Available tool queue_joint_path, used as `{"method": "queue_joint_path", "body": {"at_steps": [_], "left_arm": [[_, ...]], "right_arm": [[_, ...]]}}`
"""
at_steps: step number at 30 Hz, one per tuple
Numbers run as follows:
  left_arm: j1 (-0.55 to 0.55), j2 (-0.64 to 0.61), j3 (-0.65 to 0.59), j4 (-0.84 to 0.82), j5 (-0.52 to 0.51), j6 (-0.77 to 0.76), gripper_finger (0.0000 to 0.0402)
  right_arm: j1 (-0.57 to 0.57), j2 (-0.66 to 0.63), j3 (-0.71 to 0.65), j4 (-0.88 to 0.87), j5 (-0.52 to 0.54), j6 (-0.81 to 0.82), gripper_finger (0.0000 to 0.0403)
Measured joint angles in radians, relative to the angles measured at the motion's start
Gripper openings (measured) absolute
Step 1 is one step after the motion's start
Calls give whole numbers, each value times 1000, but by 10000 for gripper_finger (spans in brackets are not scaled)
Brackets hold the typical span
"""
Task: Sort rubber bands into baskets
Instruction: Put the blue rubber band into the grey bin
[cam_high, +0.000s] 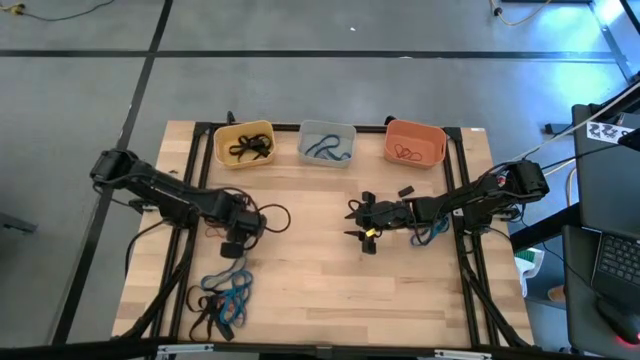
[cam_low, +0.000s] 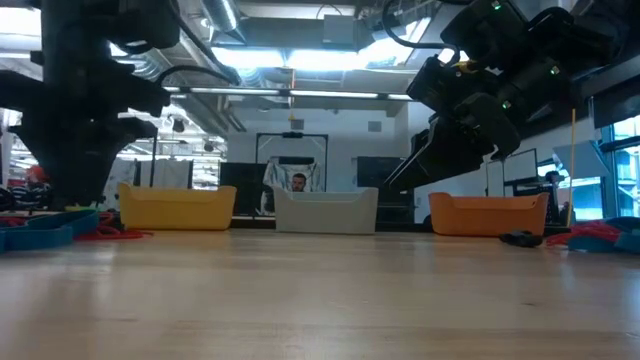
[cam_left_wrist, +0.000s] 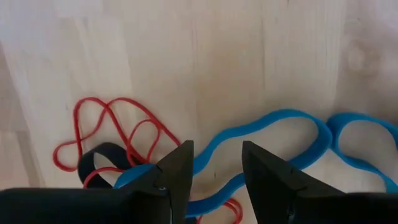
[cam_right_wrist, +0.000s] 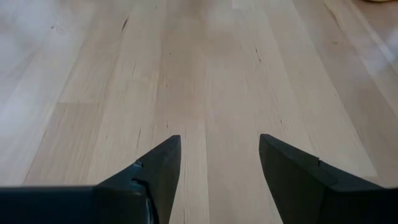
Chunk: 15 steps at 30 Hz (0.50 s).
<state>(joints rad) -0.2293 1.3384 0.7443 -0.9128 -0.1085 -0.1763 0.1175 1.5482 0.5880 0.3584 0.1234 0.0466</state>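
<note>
Three baskets stand along the far edge: the yellow basket (cam_high: 244, 143) holds black rubber bands, the pale grey basket (cam_high: 327, 143) blue ones, and the orange basket (cam_high: 415, 143) red ones. A loose pile of blue, black and red bands (cam_high: 222, 298) lies near the front left. My left gripper (cam_left_wrist: 216, 168) points down over the pile's far end. It is open, one finger on either side of a blue band (cam_left_wrist: 267, 130), with a red band (cam_left_wrist: 106, 127) and a black band (cam_left_wrist: 99, 158) beside it. My right gripper (cam_right_wrist: 219, 168) stands open over bare wood at mid-table.
More blue bands (cam_high: 432, 235) lie under my right arm near the right edge; the low view shows them as a blue, red and black heap (cam_low: 590, 236). The black frame rails (cam_high: 462, 180) run along the table's sides. Bare wood (cam_high: 320, 280) lies between the arms.
</note>
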Motion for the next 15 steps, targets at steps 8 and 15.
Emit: {"method": "queue_joint_path", "body": {"at_steps": [8,15], "left_arm": [[-32,95,-1,1,0,0,133],[-28,197,-1,7,-20,-7,133]], "right_arm": [[0,0,0,-1,0,0,218],[0,0,0,-1,0,0,218]]}}
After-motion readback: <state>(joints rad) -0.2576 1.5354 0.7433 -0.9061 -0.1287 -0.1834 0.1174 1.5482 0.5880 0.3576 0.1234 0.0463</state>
